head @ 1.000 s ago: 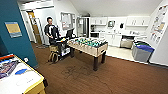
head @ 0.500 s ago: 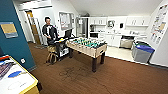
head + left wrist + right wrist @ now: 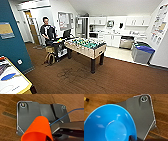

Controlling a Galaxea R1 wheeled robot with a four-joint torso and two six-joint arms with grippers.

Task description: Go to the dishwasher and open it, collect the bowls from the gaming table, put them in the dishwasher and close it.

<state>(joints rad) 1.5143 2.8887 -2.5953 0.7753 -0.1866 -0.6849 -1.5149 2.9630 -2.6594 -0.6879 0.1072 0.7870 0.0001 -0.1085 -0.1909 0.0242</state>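
Filling the right wrist view, blue bowl (image 3: 110, 124), edges cropped.

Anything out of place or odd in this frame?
Yes: an orange cup shows large in the left wrist view, though the task concerns bowls. The right wrist view shows a blue bowl over the wooden floor. A tangle of dark cable lies on the floor beside the foosball table.
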